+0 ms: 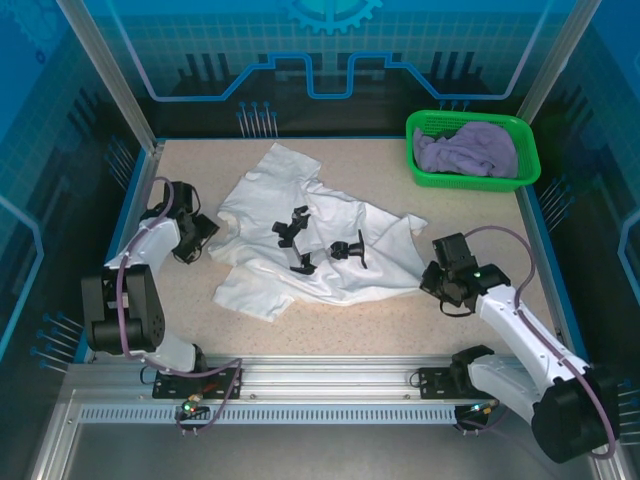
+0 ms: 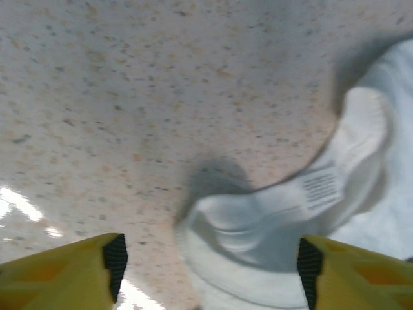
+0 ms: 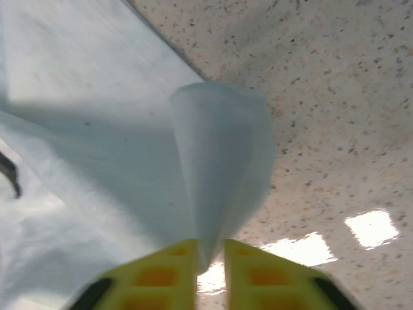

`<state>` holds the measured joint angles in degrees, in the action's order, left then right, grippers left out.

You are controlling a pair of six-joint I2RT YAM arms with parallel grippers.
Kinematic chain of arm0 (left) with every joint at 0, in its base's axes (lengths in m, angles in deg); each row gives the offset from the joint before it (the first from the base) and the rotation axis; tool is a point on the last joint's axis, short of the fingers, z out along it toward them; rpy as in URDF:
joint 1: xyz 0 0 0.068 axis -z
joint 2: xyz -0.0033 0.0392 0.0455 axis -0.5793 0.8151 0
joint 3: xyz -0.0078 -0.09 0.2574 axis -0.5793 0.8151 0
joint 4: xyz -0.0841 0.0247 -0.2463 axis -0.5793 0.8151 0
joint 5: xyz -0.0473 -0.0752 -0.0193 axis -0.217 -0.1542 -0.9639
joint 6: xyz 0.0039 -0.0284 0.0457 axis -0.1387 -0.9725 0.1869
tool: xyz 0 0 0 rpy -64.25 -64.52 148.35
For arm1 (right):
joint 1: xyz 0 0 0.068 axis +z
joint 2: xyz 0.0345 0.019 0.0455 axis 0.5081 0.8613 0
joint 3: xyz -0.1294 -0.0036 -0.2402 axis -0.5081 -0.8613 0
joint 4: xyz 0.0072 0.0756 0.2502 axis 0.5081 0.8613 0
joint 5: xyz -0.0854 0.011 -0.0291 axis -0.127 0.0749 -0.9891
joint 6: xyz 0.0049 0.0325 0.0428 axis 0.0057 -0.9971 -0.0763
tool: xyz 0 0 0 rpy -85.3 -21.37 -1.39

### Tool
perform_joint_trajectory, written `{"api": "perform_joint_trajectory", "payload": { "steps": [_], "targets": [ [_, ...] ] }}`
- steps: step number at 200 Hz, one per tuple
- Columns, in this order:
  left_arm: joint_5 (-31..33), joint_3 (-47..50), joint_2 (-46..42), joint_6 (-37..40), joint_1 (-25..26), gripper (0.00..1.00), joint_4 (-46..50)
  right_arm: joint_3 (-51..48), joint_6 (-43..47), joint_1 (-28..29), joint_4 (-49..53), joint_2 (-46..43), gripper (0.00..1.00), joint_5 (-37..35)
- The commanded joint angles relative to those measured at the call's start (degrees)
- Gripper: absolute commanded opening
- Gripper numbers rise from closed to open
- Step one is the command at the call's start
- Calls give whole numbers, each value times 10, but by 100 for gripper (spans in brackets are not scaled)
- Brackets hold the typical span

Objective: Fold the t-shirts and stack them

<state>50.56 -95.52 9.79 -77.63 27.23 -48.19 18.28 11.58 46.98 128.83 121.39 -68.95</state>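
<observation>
white cloth t-shirt with small black prints (image 1: 310, 250) lies crumpled on the speckled bench (image 1: 400, 320); right fingers (image 3: 161, 271) pinch a thin fold at its edge, left fingers (image 2: 77, 271) gape empty by the collar, so a one-sided pull may slip the fold free.

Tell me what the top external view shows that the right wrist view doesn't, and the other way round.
Top external view: the left arm and right arm, the whole white cloth t-shirt with small black prints lying crumpled between them, and the green plastic mesh basket at the far right holding the pale lavender cloth t-shirt.
Right wrist view: up close, the right arm's yellow jaws nearly closed on a raised cone of the white cloth.
Both: the white t-shirt and the speckled beige tabletop.
</observation>
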Motion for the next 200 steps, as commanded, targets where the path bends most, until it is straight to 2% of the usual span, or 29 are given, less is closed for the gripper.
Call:
{"api": "perform_joint_trajectory", "payload": {
  "steps": [1,22,36,45,62,73,101,128,161,200],
  "targets": [
    [-31,-22,-55,4,20,81,-5,35,23,-1,30,18,45,-16],
    [-18,-9,-96,11,68,82,15,52,34,-4,46,29,63,-27],
    [-10,14,-118,14,112,78,34,56,37,-15,54,33,64,-29],
    [-1,29,-134,22,148,72,54,53,39,-25,56,35,63,-27],
    [49,70,-172,28,223,65,88,44,57,-71,53,45,61,-1],
    [59,103,-196,19,245,62,106,36,67,-104,52,49,59,25],
    [40,198,-261,-15,257,60,122,4,54,-151,47,45,55,49],
    [31,247,-306,-38,258,59,124,-28,51,-198,17,51,47,84],
    [29,258,-298,-54,259,60,109,-39,52,-218,-20,73,42,104],
    [37,275,-274,-75,258,60,67,-39,54,-218,-57,129,42,121]
  ]
}}
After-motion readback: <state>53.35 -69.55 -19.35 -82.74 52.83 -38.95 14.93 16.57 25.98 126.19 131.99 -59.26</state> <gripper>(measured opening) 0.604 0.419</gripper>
